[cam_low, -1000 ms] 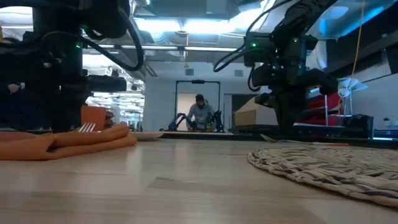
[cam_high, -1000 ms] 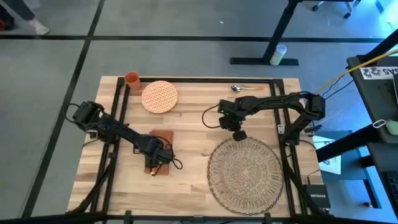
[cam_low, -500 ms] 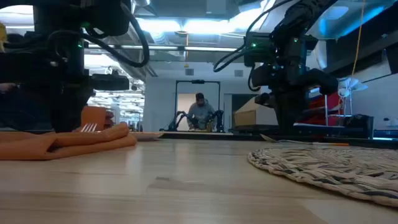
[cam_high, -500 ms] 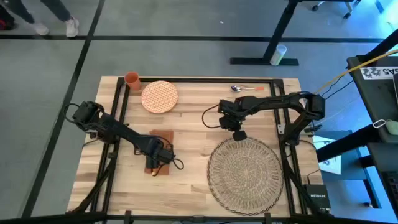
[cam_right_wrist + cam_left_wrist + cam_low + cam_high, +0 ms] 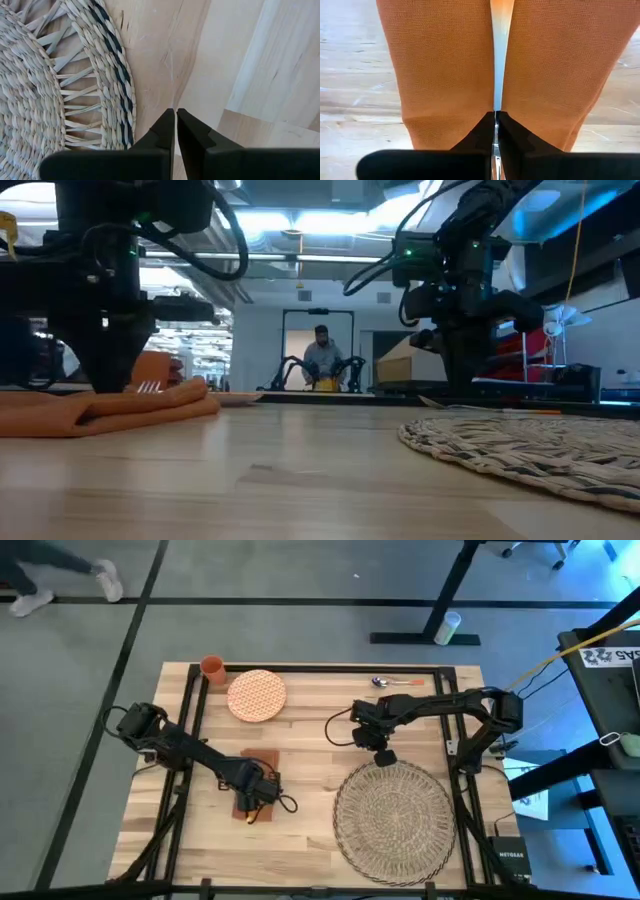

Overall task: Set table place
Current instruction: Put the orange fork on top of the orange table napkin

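On the left half of the table (image 5: 310,730), the left gripper (image 5: 250,808) is being held low over the orange napkin (image 5: 258,783), which is lying directly beneath it, and its fingers are being pressed together on a thin silver piece of cutlery, apparently a fork (image 5: 498,55), whose tines are being shown over the cloth in the low view (image 5: 143,386). The long axis of the fork is being run straight ahead of the fingers, along the middle of the napkin, so a lift straight up is judged to be what is being called for next. From this gripper the straw mat (image 5: 394,821) is being found well apart, off toward the robot's right across bare planks; that sideways run is the relation on which the carrying move is being hung. Farther right, the right gripper (image 5: 383,754) is being kept just beyond the far rim of the mat, with its fingers closed on nothing, and in the right wrist view the lacy edge of the mat (image 5: 95,75) is being seen just beside the closed tips. The right arm is thus being counted the nearer to the mat, though the cutlery is being gripped by the left. The patterned plate (image 5: 257,695), the orange cup (image 5: 212,667) and a spoon (image 5: 395,682) are being left near the far edge, away from both grippers.
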